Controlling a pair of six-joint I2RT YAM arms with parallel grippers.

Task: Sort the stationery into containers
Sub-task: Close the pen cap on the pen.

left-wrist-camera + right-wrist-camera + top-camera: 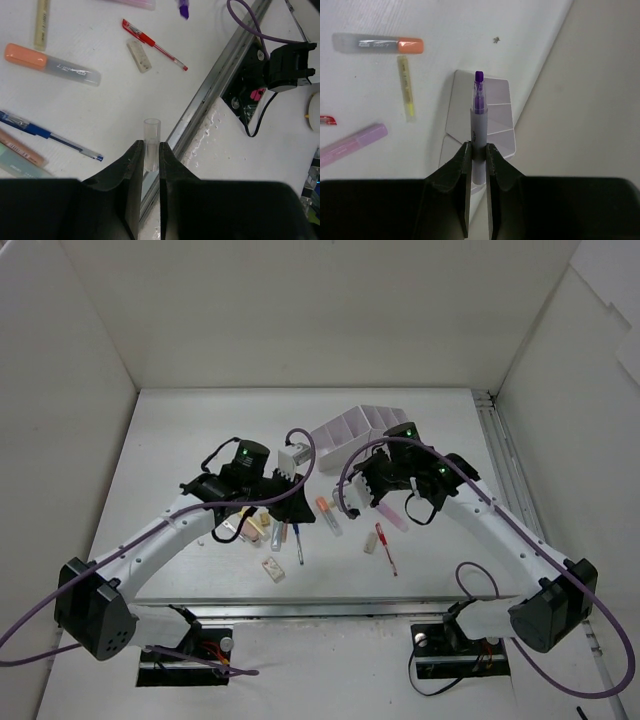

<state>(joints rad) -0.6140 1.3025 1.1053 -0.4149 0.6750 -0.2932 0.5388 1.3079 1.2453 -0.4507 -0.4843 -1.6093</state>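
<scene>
From above, the left arm (170, 525) and right arm (500, 525) both reach inward over the white table (180, 430). The organizer (360, 428), white and pale lilac, sits at the far middle of the table, a little to the right, just beyond the right arm's wrist. Loose stationery lies between the arms toward the near edge. An orange marker (328, 514) is in the middle, a blue pen (298, 543) is to its left, and a red pen (385, 548) with a pale eraser (370, 543) beside it is to its right. A lilac marker (392, 517) lies close under the right wrist.

In the left wrist view, the left gripper (151, 147) has its jaws closed on a small clear cap (151, 131), which stands upright between them. Beyond it are the table and the metal rail (220, 75) at the near edge. The orange marker, blue pen, red pen and eraser lie apart from one another on the table. A yellow pen (41, 20) is at the upper left.

In the right wrist view, the right gripper (477, 147) clamps the pale barrel of an uncapped purple marker (478, 117), its tip pointing away from the jaws. The organizer's stepped compartments lie directly beyond that tip. Whether the marker touches them I cannot tell.
</scene>
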